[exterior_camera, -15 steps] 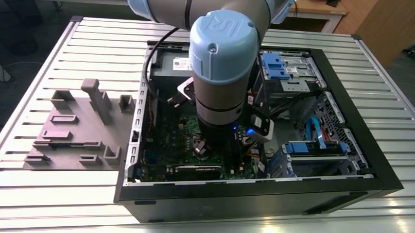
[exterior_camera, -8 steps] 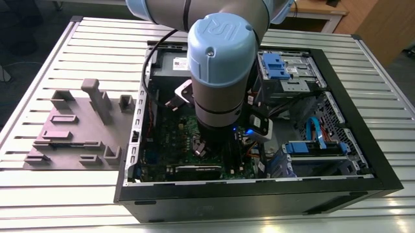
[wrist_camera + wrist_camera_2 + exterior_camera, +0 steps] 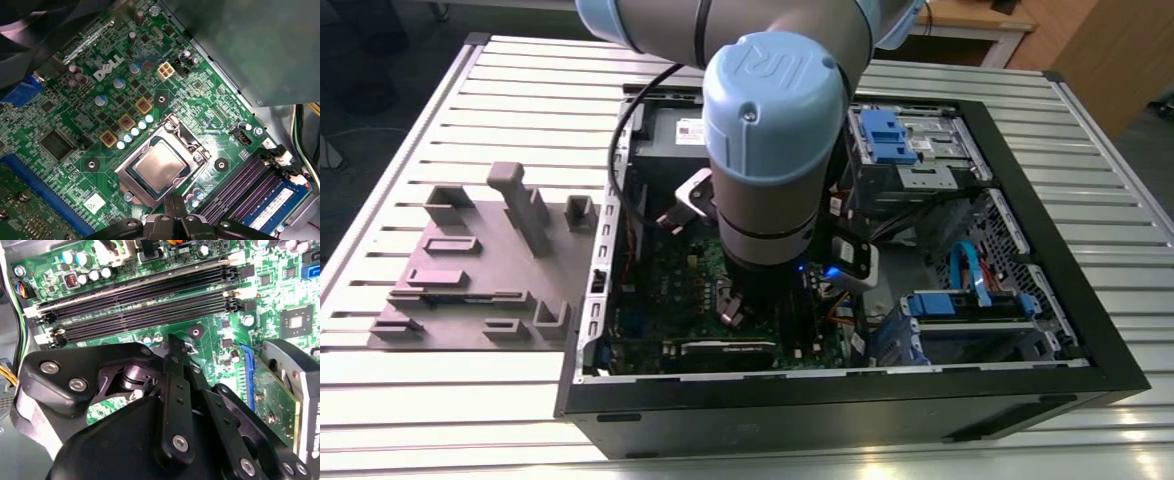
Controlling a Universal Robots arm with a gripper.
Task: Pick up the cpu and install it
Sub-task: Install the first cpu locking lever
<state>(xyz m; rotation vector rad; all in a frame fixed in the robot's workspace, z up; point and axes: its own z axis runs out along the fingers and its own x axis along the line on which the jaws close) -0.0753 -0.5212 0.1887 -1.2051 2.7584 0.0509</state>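
The cpu [image 3: 160, 165] is a small silvery-grey square lying flat inside the dark socket frame [image 3: 187, 137] of the green board [image 3: 90, 110] in the first wrist view. My gripper [image 3: 174, 201] hangs just off the socket's edge, beside the cpu and apart from it. Its two dark fingers are pressed together with nothing between them. In the second wrist view the gripper [image 3: 175, 347] shows from behind, fingers together above the board. In the exterior view the arm reaches down into the open computer case [image 3: 854, 400], with the gripper [image 3: 734, 312] low over the board.
A large grey metal box [image 3: 250, 45] borders the board near the socket. Black memory slots [image 3: 140, 300] and a fitted memory module [image 3: 270, 202] lie close by. An expansion card [image 3: 280, 400] stands alongside. A grey fixture tray [image 3: 480, 260] sits on the exterior view's left of the case.
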